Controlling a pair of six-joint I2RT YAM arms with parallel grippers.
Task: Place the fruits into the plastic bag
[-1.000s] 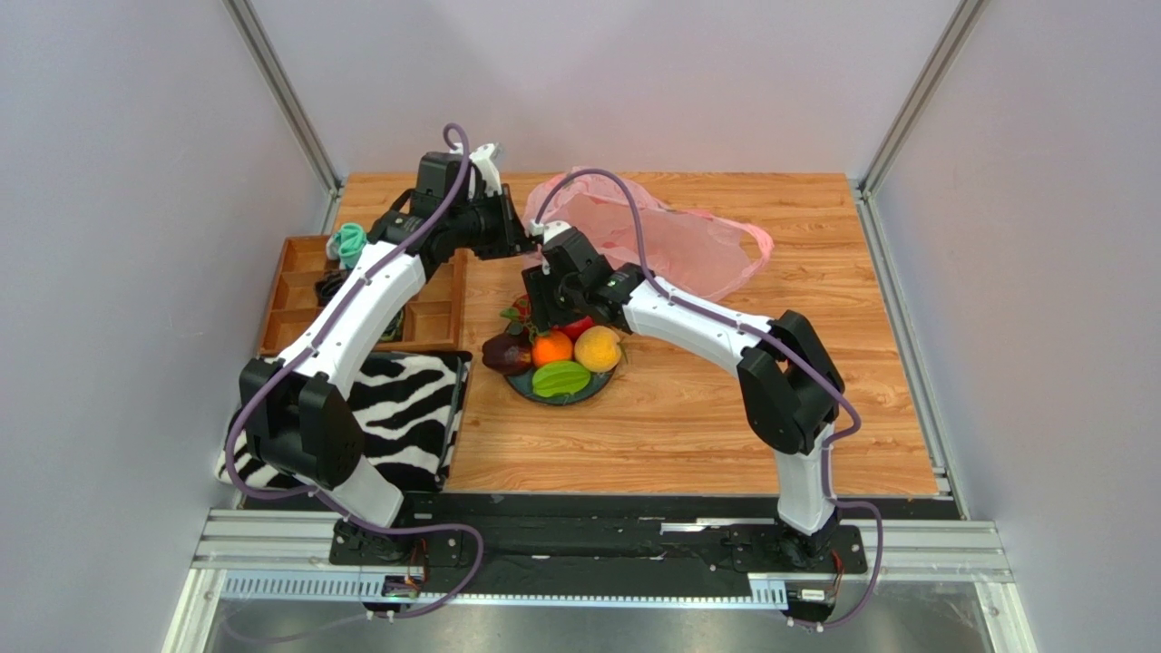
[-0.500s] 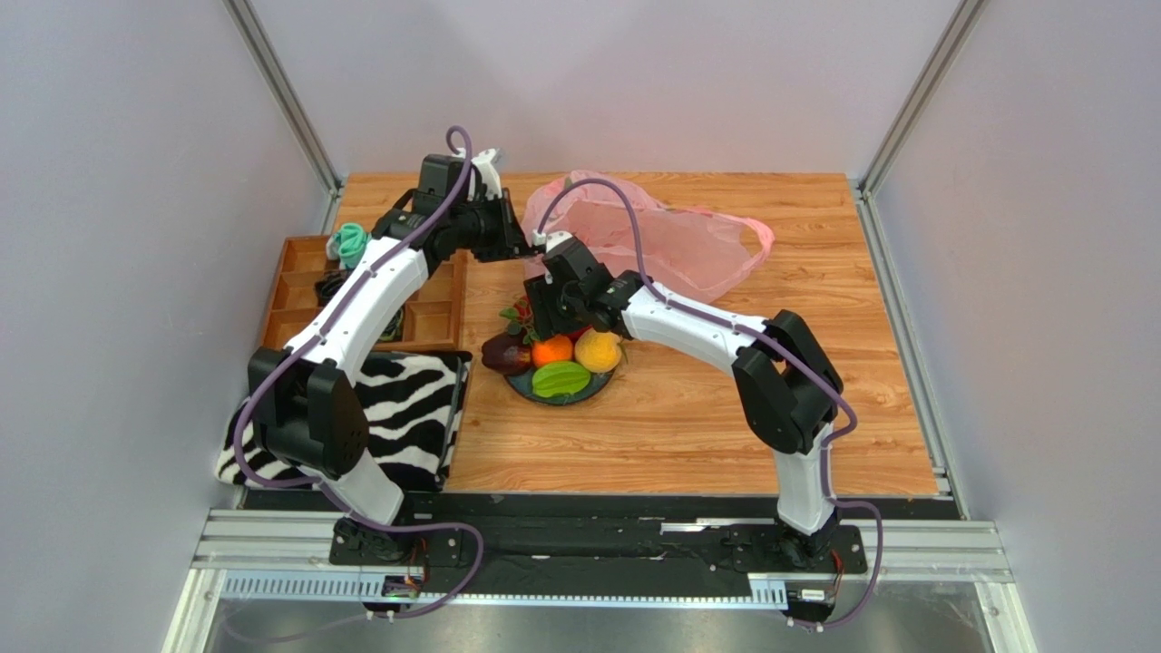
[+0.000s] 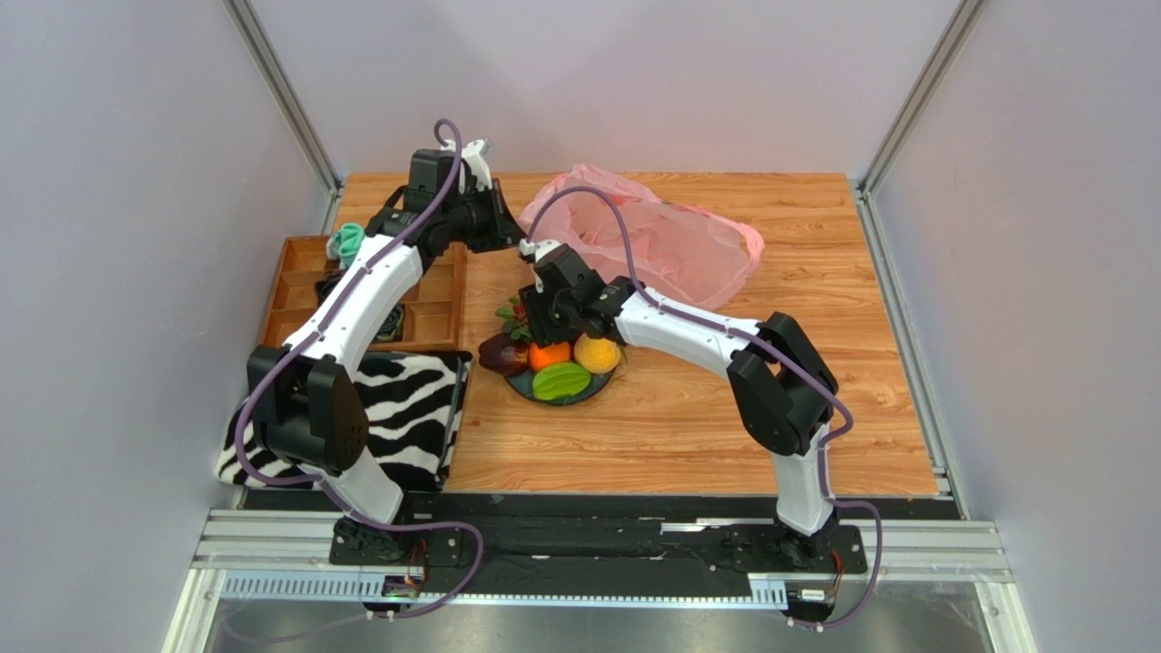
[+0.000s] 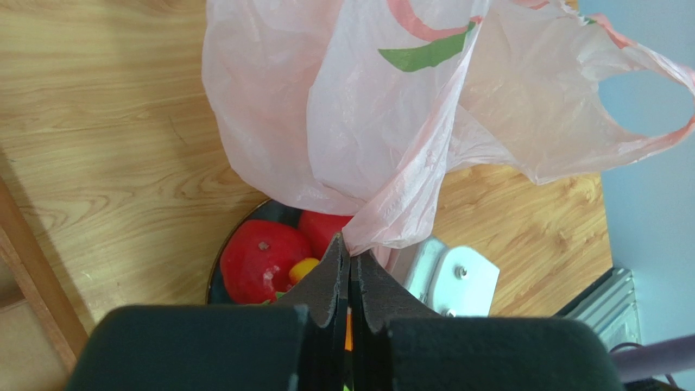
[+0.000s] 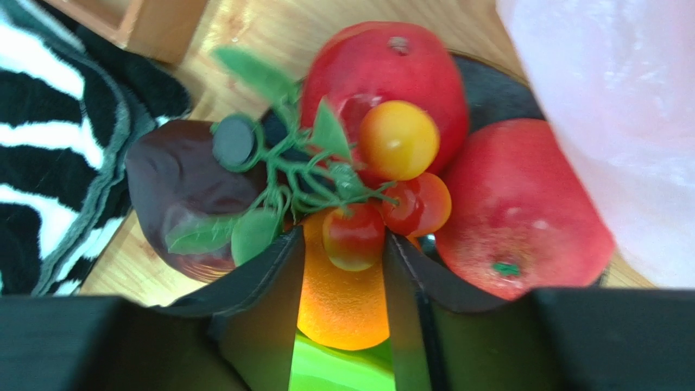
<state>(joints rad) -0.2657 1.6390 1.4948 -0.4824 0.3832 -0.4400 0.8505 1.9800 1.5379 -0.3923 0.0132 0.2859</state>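
While half-open, right gripper (image 5: 346, 248) astride red berries (image 5: 412, 204) (left gripper (image 4: 350, 265) tight on plastic bag (image 4: 367, 122)).

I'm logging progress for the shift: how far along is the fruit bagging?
Done: the left gripper is shut on an edge of the plastic bag beside the plate. In hand: the right gripper stands open astride the berries, nothing gripped yet. Left: every fruit visible, including the apple, orange, peach and green fruit, lies on the plate; none shows in the bag.
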